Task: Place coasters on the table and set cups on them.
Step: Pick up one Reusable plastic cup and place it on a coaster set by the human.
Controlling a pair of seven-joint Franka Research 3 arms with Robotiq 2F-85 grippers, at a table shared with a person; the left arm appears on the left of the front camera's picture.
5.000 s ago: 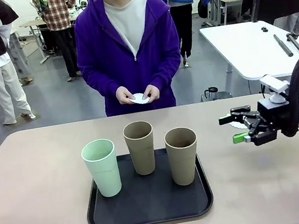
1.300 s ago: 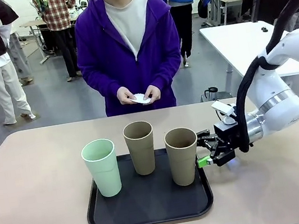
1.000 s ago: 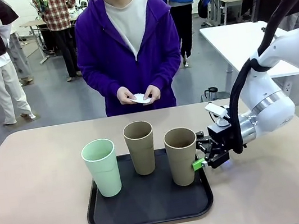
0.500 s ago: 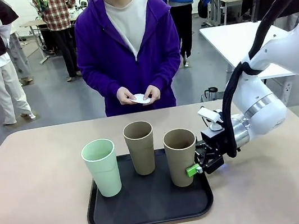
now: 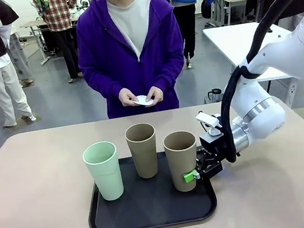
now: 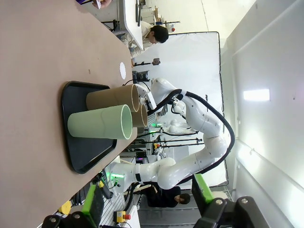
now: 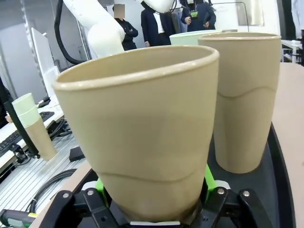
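Note:
Three cups stand on a black tray (image 5: 151, 215): a mint one (image 5: 104, 170), a tan one (image 5: 143, 150) behind, and a tan one (image 5: 180, 154) at the right. My right gripper (image 5: 192, 172) is shut on the right tan cup's base, and the right wrist view shows that cup (image 7: 142, 128) between the green pads (image 7: 209, 182). The person's hands hold white coasters (image 5: 142, 100) beyond the table's far edge. A white disc (image 6: 123, 70) lies on the table (image 5: 40, 212) past the tray. My left gripper (image 6: 147, 202) is open, far from the cups.
The tray sits mid-table, with bare tabletop to its left, right and front. The person in a purple jacket (image 5: 131, 53) stands at the far edge. A white side table (image 5: 257, 45) is behind at the right.
My right gripper slid left along the tray's right side and closed on the right tan cup's base; the cup shifted slightly left. The person's hands stayed still.

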